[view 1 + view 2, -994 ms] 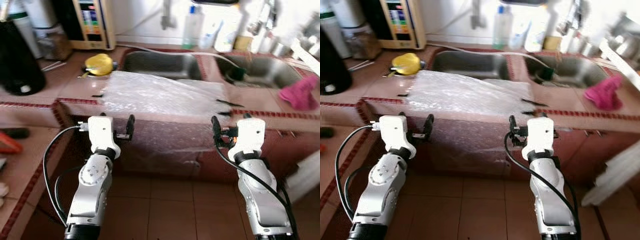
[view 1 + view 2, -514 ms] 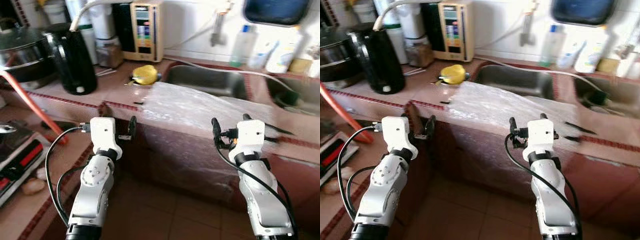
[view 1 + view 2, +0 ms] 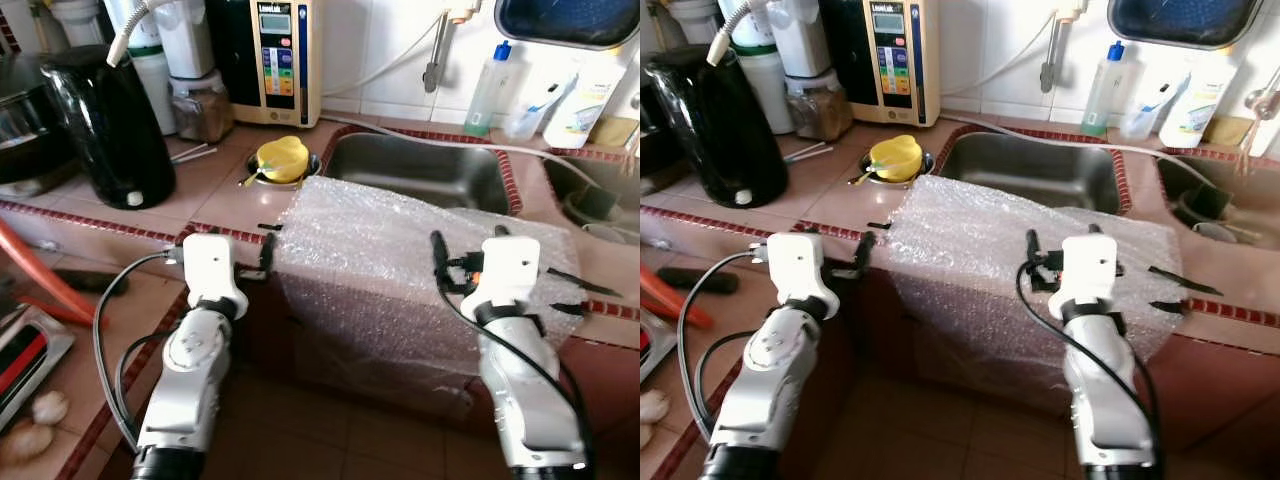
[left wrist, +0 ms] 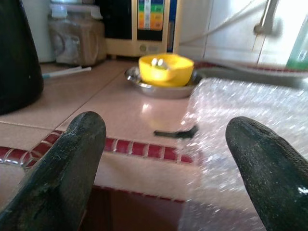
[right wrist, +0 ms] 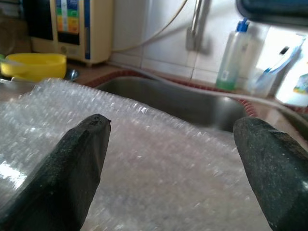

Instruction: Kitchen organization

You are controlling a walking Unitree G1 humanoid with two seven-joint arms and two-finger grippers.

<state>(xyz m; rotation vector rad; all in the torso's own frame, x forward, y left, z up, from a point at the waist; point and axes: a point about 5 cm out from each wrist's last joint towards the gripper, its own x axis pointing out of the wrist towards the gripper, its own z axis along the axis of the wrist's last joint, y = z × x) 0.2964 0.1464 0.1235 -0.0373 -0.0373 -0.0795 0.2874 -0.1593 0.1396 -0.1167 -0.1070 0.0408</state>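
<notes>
- Bubble wrap (image 3: 400, 250) lay draped over the counter (image 3: 230, 195) edge, at 6 o'clock from the sink (image 3: 420, 170).
- Left gripper (image 3: 262, 252) and right gripper (image 3: 465, 248): both spread wide, empty, just short of the sheet.
- Step, likely: approach. Next: close on its edges.
- Yellow bowl (image 3: 282, 158) at 11 o'clock.
</notes>
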